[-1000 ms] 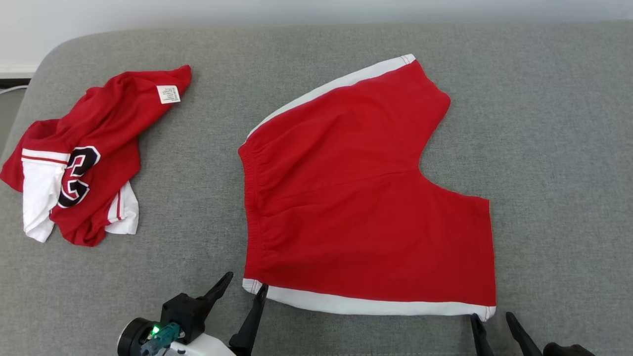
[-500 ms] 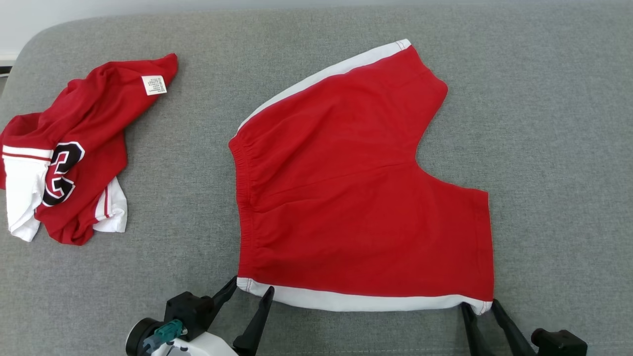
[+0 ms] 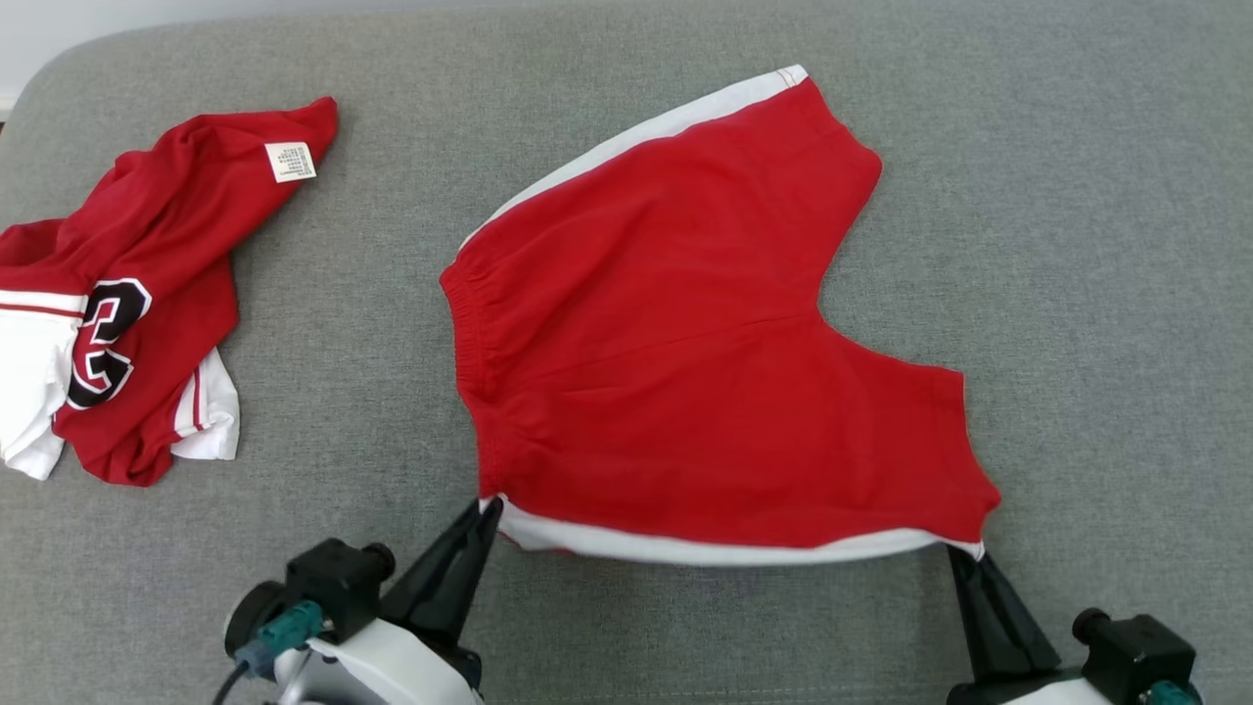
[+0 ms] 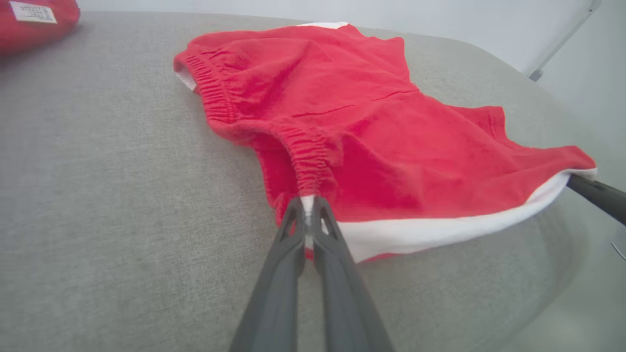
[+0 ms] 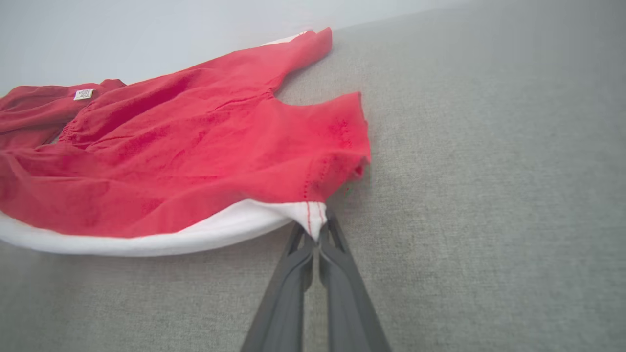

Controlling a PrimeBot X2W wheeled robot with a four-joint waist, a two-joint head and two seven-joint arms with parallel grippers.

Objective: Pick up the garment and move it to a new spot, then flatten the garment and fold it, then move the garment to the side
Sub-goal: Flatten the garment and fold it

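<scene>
The red shorts (image 3: 685,343) lie spread on the grey padded surface (image 3: 343,421), about the middle of the head view. Their elastic waistband (image 3: 468,333) is toward the robot's left and the two leg openings toward its right. The left gripper (image 3: 487,511) has its two dark fingers pressed together on the near waistband corner. The left wrist view shows the white corner of cloth pinched between the tips. The right gripper (image 3: 964,560) is clamped in the same way on the near hem corner, where red stitching crosses the white cloth. Between the two grips a white band (image 3: 705,550) runs along the near edge of the shorts. It hangs in a shallow curve just clear of the surface, with a shadow under it, while the far half of the shorts rests flat. A second white stripe (image 3: 636,137) edges the far side. Well apart, at the robot's far left, a crumpled red jersey (image 3: 166,225) with white panels lies on the same surface. It carries a black numeral (image 3: 103,343) outlined in white, folded over so that it looks like a 3, though the whole figure cannot be made out. A small white tag (image 3: 291,162) near the jersey's upper end has lines of print too small to read.
</scene>
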